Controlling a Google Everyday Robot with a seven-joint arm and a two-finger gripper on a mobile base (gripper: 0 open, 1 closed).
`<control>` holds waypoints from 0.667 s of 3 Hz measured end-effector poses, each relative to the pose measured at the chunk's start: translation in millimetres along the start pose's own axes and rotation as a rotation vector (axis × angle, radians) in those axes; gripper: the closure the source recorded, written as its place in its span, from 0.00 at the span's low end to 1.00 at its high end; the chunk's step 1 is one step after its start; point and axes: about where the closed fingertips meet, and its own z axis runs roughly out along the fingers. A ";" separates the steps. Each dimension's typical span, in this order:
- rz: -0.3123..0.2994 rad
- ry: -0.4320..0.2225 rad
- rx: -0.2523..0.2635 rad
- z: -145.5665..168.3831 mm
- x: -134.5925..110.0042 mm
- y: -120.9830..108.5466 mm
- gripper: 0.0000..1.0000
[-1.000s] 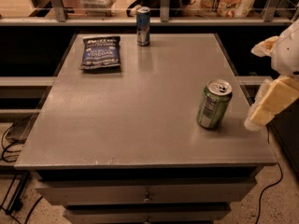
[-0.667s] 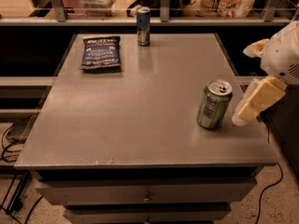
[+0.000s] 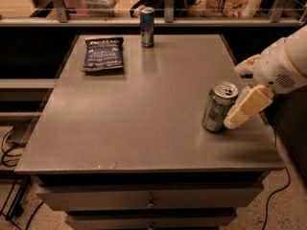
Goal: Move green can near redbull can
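The gripper [image 3: 240, 96] is hanging wide open, gripping nothing, its near finger [image 3: 247, 104] touching the green can [image 3: 217, 110] to its left; earlier they were standing apart.

- The green can [image 3: 218, 110] is seen upright near the front right of the grey table [image 3: 144, 119]
- The gripper [image 3: 238, 95] is held at that can's right side, its fingers [image 3: 245, 107] spread, the nearer one just beside the can
- The redbull can [image 3: 147, 27] is set upright at the far edge, well apart
- A blue chip bag [image 3: 103, 53] is laid flat near it
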 end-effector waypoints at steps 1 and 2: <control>-0.014 0.019 -0.036 15.7 -0.8 4.6 0.41; -0.041 0.026 -0.056 21.1 -7.6 8.5 0.64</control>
